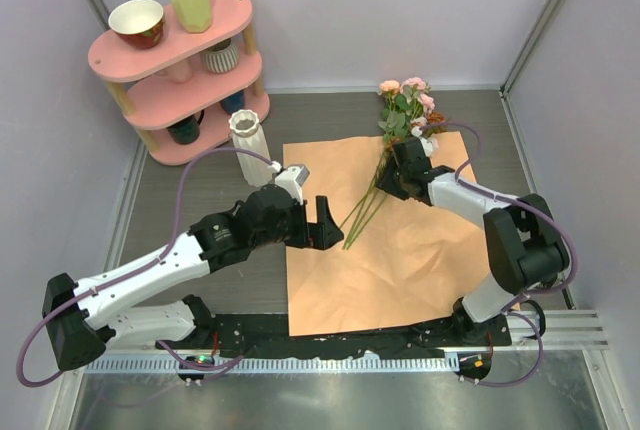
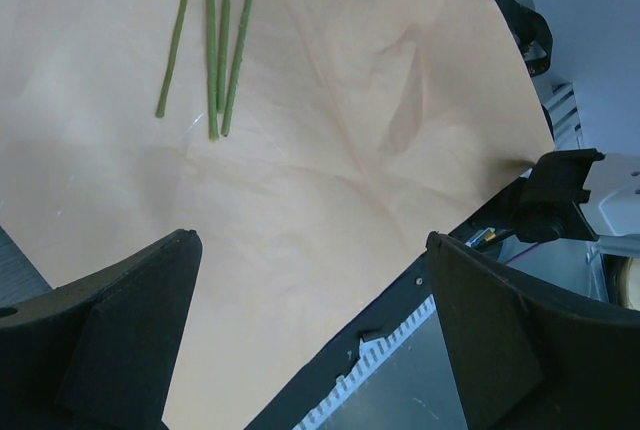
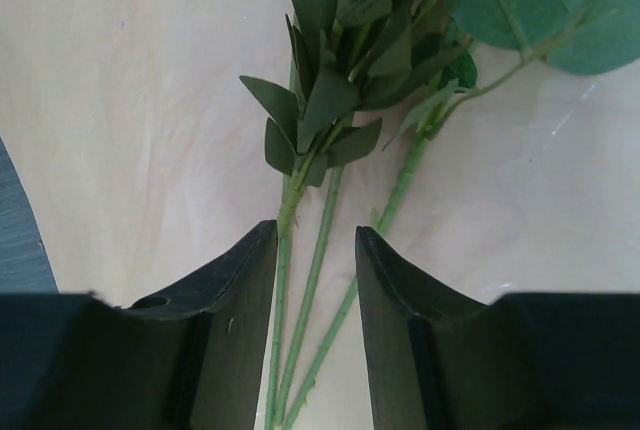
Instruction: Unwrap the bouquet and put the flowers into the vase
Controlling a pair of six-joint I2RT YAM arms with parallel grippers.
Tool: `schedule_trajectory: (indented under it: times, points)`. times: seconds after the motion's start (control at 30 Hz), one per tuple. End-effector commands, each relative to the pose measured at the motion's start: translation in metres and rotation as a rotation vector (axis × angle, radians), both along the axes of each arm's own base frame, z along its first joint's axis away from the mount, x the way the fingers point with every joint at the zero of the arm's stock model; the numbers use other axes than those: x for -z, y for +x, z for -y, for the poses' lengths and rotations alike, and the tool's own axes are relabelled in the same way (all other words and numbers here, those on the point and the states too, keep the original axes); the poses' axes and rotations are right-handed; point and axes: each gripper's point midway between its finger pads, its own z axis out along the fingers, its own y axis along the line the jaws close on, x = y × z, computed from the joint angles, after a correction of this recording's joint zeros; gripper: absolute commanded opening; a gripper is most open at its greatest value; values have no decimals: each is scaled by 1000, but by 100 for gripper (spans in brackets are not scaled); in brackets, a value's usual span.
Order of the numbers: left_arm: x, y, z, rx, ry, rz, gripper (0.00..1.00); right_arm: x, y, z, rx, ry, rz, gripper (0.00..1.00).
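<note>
So the tan-orange sheet of wrapping paper (image 1: 400,270) lay flat and open on the grey table. The long-stemmed pink and peach roses (image 1: 405,110) lay loose on top of it, heads toward the far right corner and bare green stems (image 2: 212,50) fanning toward the middle. The tall ribbed white vase (image 1: 248,135) stood upright beside the paper's far left corner, well apart from the flowers.

The right gripper (image 3: 315,240) sat low over the stems just below the leaves, jaws half drawn in with a couple of stems running between them. Honestly couldn't tell if it was pinching them or just straddling. The left gripper (image 2: 310,240) hung spread wide over bare paper near the stem tips, holding nothing.

My take: these looked light and springy, with thin stems that'd slip or scatter if only one or two got caught. I'd grab the whole bunch where the stems converge under the foliage, never the heads, which looked crushable. That narrow vase also looked tippy.
</note>
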Motion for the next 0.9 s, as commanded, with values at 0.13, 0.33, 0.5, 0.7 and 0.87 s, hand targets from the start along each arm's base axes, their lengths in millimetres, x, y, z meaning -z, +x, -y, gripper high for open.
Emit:
schedule_trajectory:
  times: [0.13, 0.33, 0.5, 0.7, 0.87]
  points:
    - [-23, -6, 14, 58, -92, 5, 100, -6, 50, -21, 61, 81, 98, 43]
    - [-25, -4, 11, 71, -55, 39, 100, 6, 57, -18, 87, 59, 88, 39]
    - [-27, -4, 10, 84, -44, 54, 100, 3, 57, -16, 102, 58, 92, 24]
    - [-34, -2, 10, 93, -45, 79, 100, -10, 54, -8, 116, 38, 121, 13]
    - [-37, -1, 12, 95, -52, 88, 100, -36, 48, 1, 129, 40, 178, 6]
